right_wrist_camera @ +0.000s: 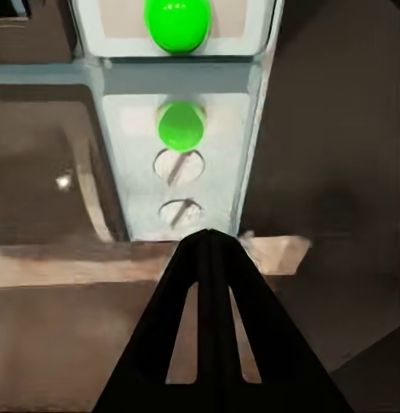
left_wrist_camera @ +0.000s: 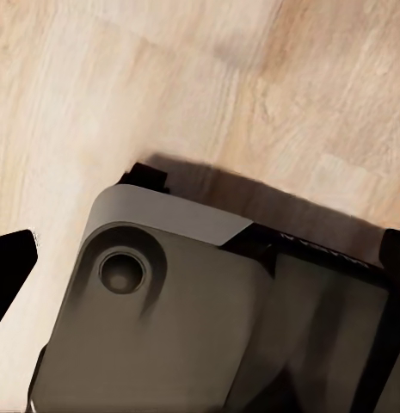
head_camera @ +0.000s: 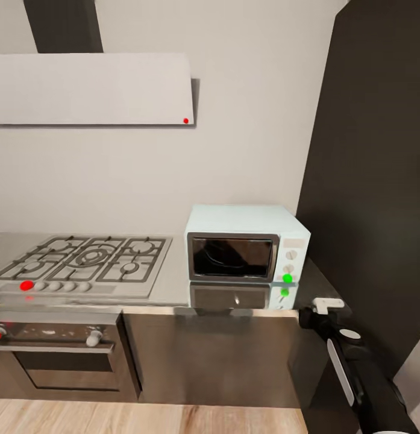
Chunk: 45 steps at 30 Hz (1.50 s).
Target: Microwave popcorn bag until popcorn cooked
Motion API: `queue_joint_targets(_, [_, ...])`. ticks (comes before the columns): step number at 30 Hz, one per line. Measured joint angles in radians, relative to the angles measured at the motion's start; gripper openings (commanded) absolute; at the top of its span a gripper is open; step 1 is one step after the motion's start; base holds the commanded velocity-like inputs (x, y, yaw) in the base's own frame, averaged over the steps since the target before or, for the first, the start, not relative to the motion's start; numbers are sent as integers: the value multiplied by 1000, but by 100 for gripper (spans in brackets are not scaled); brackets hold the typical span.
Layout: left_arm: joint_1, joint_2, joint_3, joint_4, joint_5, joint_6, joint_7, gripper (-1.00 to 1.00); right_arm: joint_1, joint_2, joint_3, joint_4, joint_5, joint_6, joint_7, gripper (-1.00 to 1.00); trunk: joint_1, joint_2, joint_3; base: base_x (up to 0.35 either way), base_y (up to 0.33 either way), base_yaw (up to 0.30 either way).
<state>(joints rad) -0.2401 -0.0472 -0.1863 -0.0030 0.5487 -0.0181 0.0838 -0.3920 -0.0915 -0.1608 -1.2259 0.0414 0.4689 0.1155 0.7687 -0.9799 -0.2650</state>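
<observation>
The microwave (head_camera: 246, 250) stands on the countertop (head_camera: 173, 283) against the wall, with its dark glass door closed and a green light (head_camera: 287, 278) lit on its right-hand panel. The popcorn bag is out of view; I cannot make anything out behind the dark glass. My right gripper (head_camera: 309, 316) hovers at the counter's front edge, just below and in front of the panel. In the right wrist view its fingers (right_wrist_camera: 206, 258) are pressed together, shut on nothing, pointing at the green light (right_wrist_camera: 175, 19) and its reflection (right_wrist_camera: 180, 125). My left gripper (left_wrist_camera: 200, 249) hangs open over the wood floor (left_wrist_camera: 122, 86).
A steel gas hob (head_camera: 89, 262) takes up the counter left of the microwave, with a built-in oven (head_camera: 59, 355) under it and a white hood (head_camera: 92, 89) above. A tall dark cabinet (head_camera: 378, 199) stands right of the microwave. My own base (left_wrist_camera: 165, 318) is below the left wrist.
</observation>
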Motion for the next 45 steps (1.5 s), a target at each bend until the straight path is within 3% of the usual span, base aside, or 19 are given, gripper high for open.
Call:
queue_joint_targets(4, [0, 0, 0, 0, 0, 0, 0, 100, 0, 4, 0, 17, -8, 1, -1, -100, 0, 0, 0, -346, 0, 0])
queue_joint_targets(6, [0, 0, 0, 0, -1, 0, 0, 100, 0, 0, -1, 75, -10, -1, -2, -100, 0, 0, 0, -262, 0, 0])
queue_joint_targets(8, [0, 1, 0, 0, -2, 0, 0, 100, 0, -5, -2, 248, -7, -10, -6, -100, 0, 0, 0, -122, 0, 0])
queue_joint_targets(13, [0, 2, 0, 0, -2, 0, 0, 100, 0, -7, -3, 511, -1, -27, -12, -100, -1, 0, 0, -18, 0, 0])
queue_joint_targets(16, [0, 3, 0, 0, -2, 0, 0, 100, 1, -15, 1, 839, 5, -181, -20, -100, -1, 0, 0, 0, 0, 0])
queue_joint_targets(22, [0, 4, 0, 0, -3, 0, 0, 100, 1, -22, 9, 1209, 4, -374, -18, -100, -1, 0, 0, 0, 0, 0])
queue_joint_targets(25, [0, 6, 0, 0, -3, 0, 0, 100, 9, -26, 10, 1246, 4, -438, -17, -100, -1, 0, 0, 0, 0, 0])
queue_joint_targets(29, [0, 22, -1, 0, -3, 0, 0, 100, 106, -22, 10, 1256, 3, -482, -17, -100, -1, 0, 0, 0, 0, 0])
queue_joint_targets(32, [0, 32, -3, -1, -10, 3, -1, 100, 136, -15, 10, 1256, 2, -490, -18, -100, -1, 0, 0, 0, 0, 0])
queue_joint_targets(34, [0, 34, -5, -1, -55, 9, -2, 100, 155, -11, 10, 1257, 1, -487, -24, -100, -1, 0, 0, 0, 0, 0])
queue_joint_targets(36, [0, 34, -5, -1, -74, 17, -2, 100, 165, -11, 9, 1257, 0, -490, -42, -100, -1, 0, 0, 0, 0, 0])
queue_joint_targets(43, [0, 35, -4, -2, -76, 2, 0, 100, 168, -6, 4, 1249, 2, -493, -65, -100, -1, 0, 0, 0, 0, 0])
queue_joint_targets(45, [0, 37, -3, -2, -74, -29, 1, 100, 168, 27, 3, 1248, -1, -493, -65, -100, -1, 0, 0, 0, 0, 0])
